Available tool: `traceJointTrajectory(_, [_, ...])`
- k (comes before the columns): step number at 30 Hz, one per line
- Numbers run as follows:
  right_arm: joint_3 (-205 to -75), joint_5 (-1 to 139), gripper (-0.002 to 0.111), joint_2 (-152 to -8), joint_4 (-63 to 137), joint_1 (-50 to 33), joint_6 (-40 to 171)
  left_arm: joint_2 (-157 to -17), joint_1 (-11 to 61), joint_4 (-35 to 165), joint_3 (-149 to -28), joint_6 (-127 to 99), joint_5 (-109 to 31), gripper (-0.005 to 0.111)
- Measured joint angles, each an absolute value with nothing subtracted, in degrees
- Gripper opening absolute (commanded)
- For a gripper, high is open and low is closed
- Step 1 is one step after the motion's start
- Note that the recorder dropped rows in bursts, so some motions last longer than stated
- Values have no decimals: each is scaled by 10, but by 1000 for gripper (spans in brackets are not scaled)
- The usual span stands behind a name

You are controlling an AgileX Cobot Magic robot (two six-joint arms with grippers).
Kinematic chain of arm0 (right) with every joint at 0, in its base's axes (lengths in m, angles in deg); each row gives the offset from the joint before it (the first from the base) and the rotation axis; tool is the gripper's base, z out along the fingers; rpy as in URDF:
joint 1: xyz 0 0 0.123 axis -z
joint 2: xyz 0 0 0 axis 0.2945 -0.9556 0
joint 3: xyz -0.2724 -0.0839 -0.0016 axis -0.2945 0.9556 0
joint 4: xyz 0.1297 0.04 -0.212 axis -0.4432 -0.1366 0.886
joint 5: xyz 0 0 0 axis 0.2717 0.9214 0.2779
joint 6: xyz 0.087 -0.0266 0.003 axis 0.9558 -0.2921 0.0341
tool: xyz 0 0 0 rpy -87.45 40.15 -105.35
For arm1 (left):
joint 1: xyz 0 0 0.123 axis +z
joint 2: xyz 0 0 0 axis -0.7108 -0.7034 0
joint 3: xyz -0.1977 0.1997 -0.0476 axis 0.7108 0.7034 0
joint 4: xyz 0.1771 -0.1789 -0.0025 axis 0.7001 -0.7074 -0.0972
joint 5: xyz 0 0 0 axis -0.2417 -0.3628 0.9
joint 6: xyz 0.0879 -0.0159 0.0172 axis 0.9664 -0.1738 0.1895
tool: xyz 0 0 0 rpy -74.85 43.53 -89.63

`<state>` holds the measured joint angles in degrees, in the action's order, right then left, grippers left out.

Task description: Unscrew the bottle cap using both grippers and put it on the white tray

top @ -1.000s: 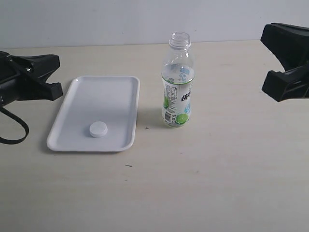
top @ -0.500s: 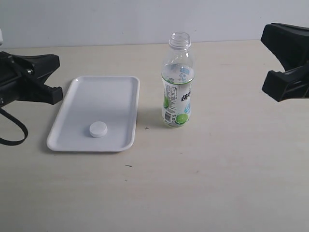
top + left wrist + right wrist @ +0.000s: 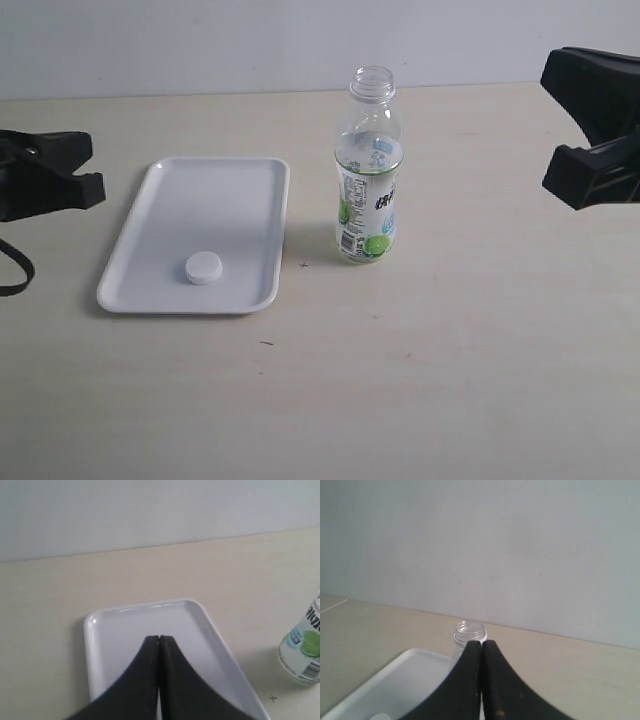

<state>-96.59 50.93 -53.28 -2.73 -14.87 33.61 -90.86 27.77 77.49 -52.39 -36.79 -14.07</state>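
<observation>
Small round white ribbed bottle cap [image 3: 203, 267] lies flat on rectangular white plastic tray [image 3: 220, 200], near end. Clear labelled plastic bottle [image 3: 368, 190] stands upright alongside, neck upward. Left claw [image 3: 159, 640], pinched closed, has withdrawn leftward; right claw [image 3: 481, 643] likewise closed, unmoved.

The table holds one flat rectangular white plastic tray [image 3: 220, 195], one small round white plastic cap [image 3: 203, 267] and one clear plastic bottle with a green-and-white label [image 3: 369, 190]. Black two-finger grippers number two: left gripper [image 3: 159, 642], right gripper [image 3: 481, 646].

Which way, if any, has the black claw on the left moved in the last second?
Yes. The left gripper has pulled back leftward, away from the white tray, which lies unmoved.
</observation>
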Motion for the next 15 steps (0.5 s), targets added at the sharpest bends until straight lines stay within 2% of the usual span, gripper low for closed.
traceJointTrajectory(6, [-966, 508, 0, -533, -27, -149, 336, -797, 278, 737, -523, -374, -255, 0])
traceJointTrajectory(15, [-966, 507, 0, -533, -27, -149, 336, -576, 291, 732, -478, -428, -346, 0])
